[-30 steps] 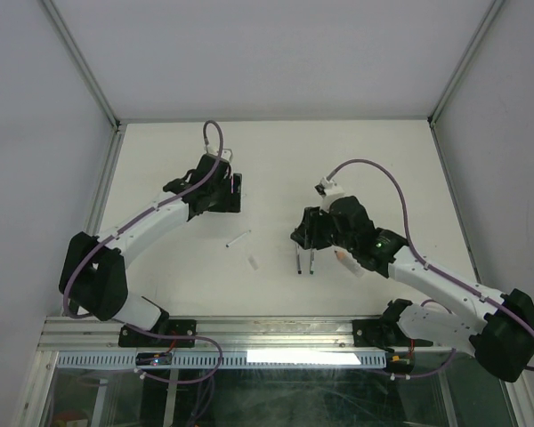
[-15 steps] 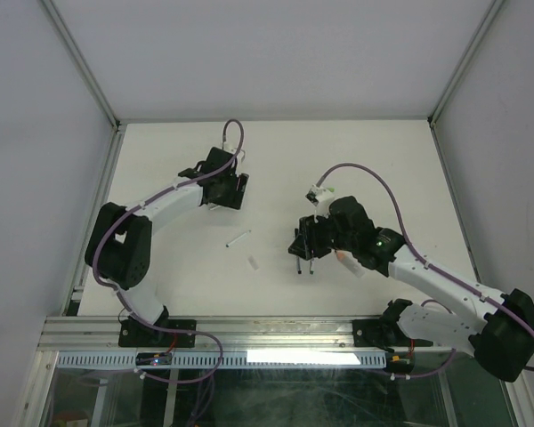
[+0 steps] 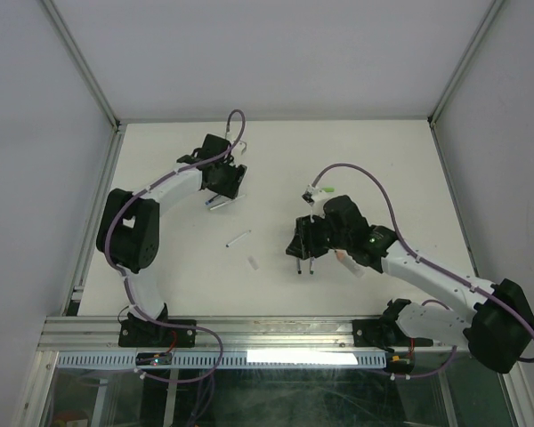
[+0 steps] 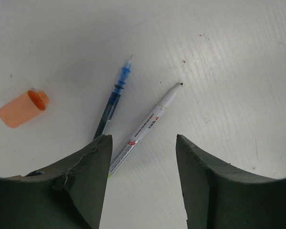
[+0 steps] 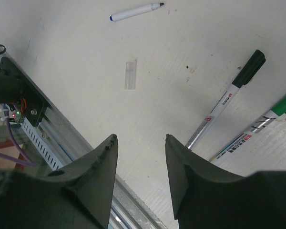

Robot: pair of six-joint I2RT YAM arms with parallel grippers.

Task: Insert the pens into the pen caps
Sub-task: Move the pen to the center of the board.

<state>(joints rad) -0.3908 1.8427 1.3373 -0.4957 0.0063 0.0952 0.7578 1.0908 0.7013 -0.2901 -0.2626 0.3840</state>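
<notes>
My left gripper (image 4: 143,137) stands open above the table, nothing between its fingers. Just ahead of it lie a dark blue pen (image 4: 112,102) and a white pen (image 4: 145,126), both uncapped; the white pen's rear end reaches beside the left finger. An orange pen cap (image 4: 21,109) lies to their left. My right gripper (image 5: 140,136) is open and empty over bare table. Right of it lie a pen with a black cap (image 5: 226,105) and a pen with a green cap (image 5: 257,129). Farther off are a clear cap (image 5: 130,74) and an uncapped white pen (image 5: 136,11).
From above, the left gripper (image 3: 222,182) is at the back left and the right gripper (image 3: 304,245) is at centre. Between them lie the white pen (image 3: 238,239) and the clear cap (image 3: 253,263). The metal rail (image 5: 33,129) edges the table's near side.
The left arm has folded its elbow back and its gripper has shifted slightly toward the back wall, narrowing a little. The right gripper has edged slightly left.
</notes>
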